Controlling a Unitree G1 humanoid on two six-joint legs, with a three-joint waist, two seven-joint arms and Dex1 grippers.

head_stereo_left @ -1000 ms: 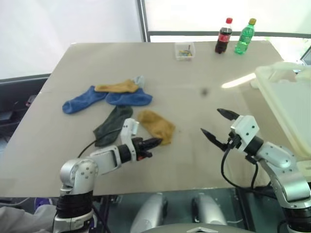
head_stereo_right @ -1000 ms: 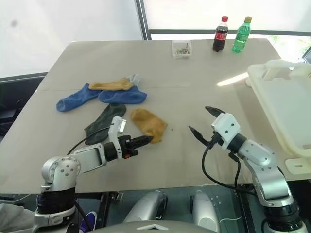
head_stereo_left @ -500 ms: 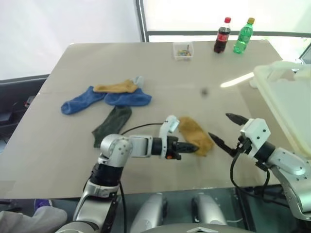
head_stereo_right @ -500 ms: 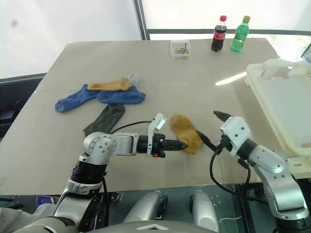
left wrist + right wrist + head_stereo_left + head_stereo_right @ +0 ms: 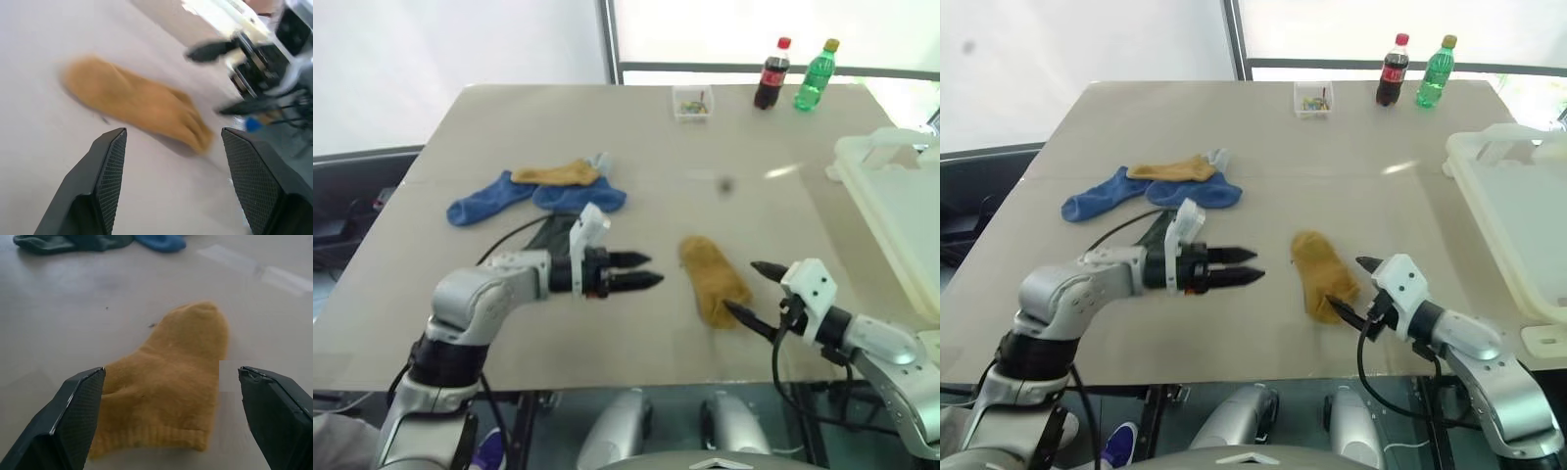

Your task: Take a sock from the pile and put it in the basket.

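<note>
the surface [image 5: 509,127] fills the head views, with bare room across its middle and far side. the basket [image 5: 901,206] overhangs the right edge of the frame. the pile [image 5: 543,186] lies left of centre; one mustard sock [image 5: 710,279] lies apart, flat, in the lower middle. the left end effector [image 5: 641,271] hangs empty, fingers parted, left of that sock. the right end effector [image 5: 749,291] is spread wide; its wrist view shows the sock's cuff between the fingers [image 5: 73,411], untouched.
</note>
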